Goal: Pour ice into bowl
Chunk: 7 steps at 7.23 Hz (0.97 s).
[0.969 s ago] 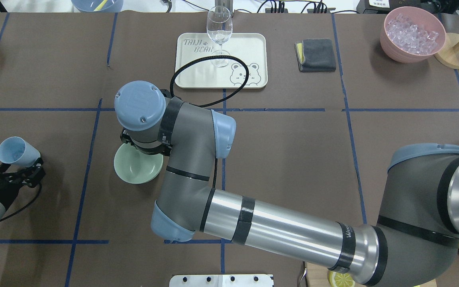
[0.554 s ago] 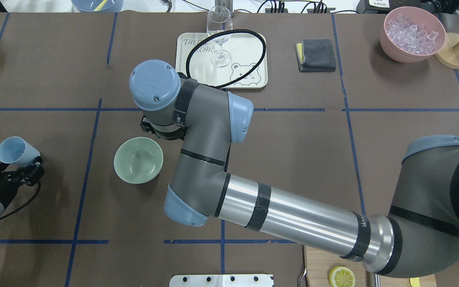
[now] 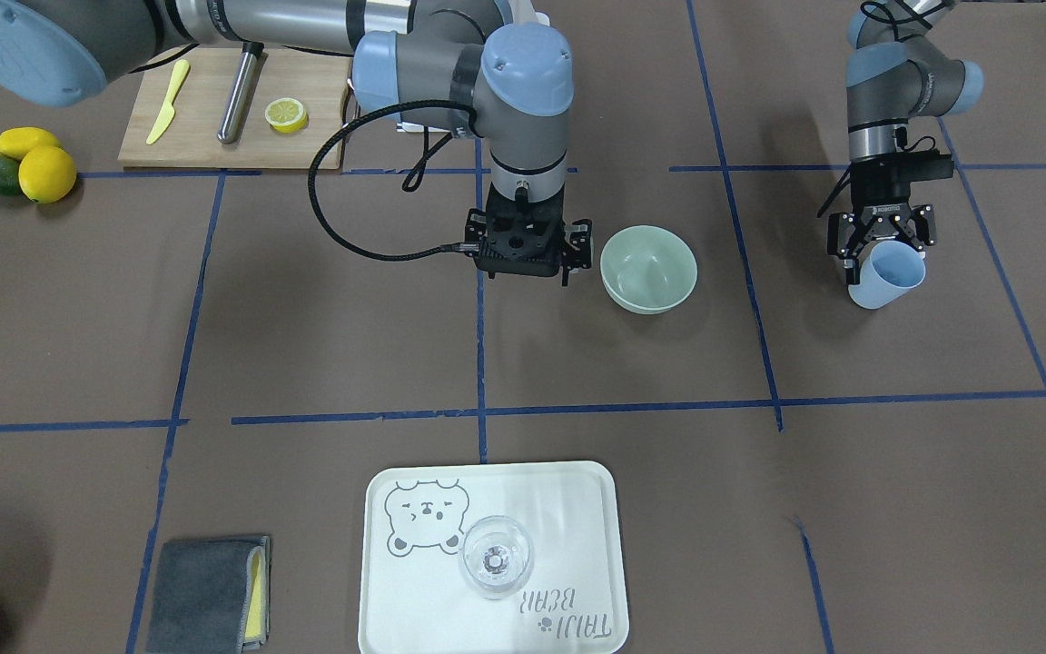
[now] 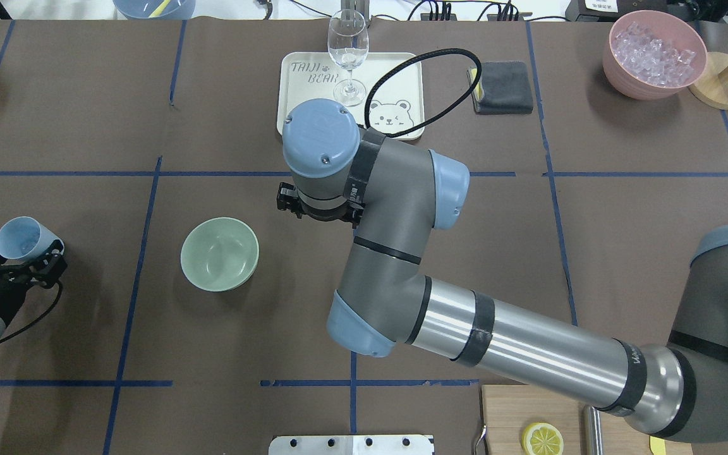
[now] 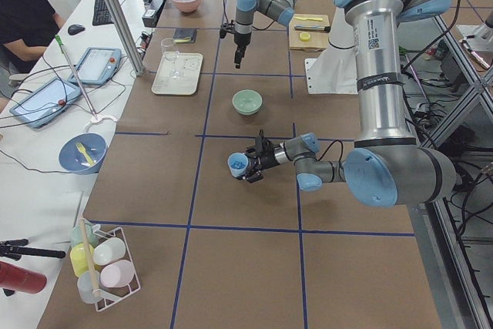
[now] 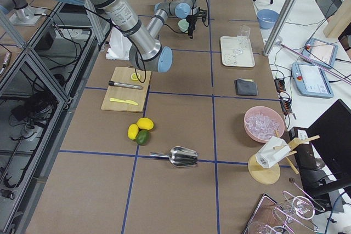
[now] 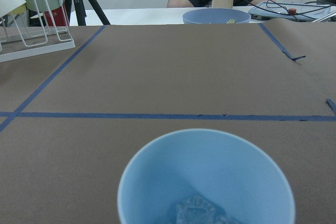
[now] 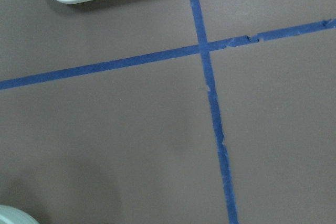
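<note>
The pale mint-green bowl (image 4: 219, 254) (image 3: 648, 269) stands upright and empty on the brown table. My left gripper (image 4: 38, 258) (image 3: 886, 250) is still open around a light blue cup (image 4: 21, 239) (image 3: 888, 272), standing upright on the table well to the left of the bowl. In the left wrist view a few clear cubes of ice (image 7: 197, 211) lie at the bottom of the cup (image 7: 205, 177). My right gripper (image 3: 527, 262) hangs open and empty over the table, beside the bowl on its right in the overhead view. The bowl's rim (image 8: 10, 216) just shows in the right wrist view.
A white tray (image 4: 402, 69) with a stemmed glass (image 4: 347, 47) sits at the far middle. A grey cloth (image 4: 501, 86) and a pink bowl of ice cubes (image 4: 653, 54) stand at the far right. A cutting board (image 3: 214, 136) and lemons (image 3: 33, 163) lie near the robot's right.
My right arm has swung away from above the bowl, to the right and farther back, leaving the bowl uncovered. The left gripper around the cup has barely moved.
</note>
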Available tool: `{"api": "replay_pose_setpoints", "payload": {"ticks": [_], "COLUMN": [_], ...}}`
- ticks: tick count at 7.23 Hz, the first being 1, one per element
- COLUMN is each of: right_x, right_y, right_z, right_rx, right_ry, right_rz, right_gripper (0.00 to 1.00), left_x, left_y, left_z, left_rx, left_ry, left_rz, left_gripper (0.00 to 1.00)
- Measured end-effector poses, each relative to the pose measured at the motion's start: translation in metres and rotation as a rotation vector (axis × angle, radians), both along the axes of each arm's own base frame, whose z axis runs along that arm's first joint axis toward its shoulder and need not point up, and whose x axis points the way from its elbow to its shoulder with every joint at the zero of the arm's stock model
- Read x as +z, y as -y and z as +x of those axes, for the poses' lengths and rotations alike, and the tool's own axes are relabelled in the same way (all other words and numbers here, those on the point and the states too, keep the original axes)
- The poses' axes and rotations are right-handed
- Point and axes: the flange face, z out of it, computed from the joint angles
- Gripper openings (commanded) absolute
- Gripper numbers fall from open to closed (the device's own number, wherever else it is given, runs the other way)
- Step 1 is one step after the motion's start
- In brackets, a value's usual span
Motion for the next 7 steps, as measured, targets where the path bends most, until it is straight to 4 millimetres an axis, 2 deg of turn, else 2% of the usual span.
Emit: {"api": "replay_pose_setpoints", "payload": {"ticks": [1,2,4,7], "right_x": [0.006,0.011,0.023,0.046], "right_y": [0.0,0.0,-0.004,-0.018], "right_z": [0.01,0.018,0.038,0.072], "right_rx": [0.002,0.005,0.01,-0.001], "right_ry": [-0.005,-0.008,-0.001,0.011], "right_rz": [0.0,-0.002,0.004,0.03], "right_gripper": [1.0,1.0,1.0,1.0], "left_x": [-0.002,-0.004,-0.018,-0.068], "left_y": [0.001,0.003,0.014,0.031], "left_z": [0.002,0.002,-0.005,-0.005], "left_rx": [-0.003,-0.008,-0.028,-0.049], "left_ry": [-0.005,-0.009,-0.01,0.045], "left_rz": [0.003,0.005,0.024,0.125], "left_gripper": [0.12,0.0,0.0,0.0]}}
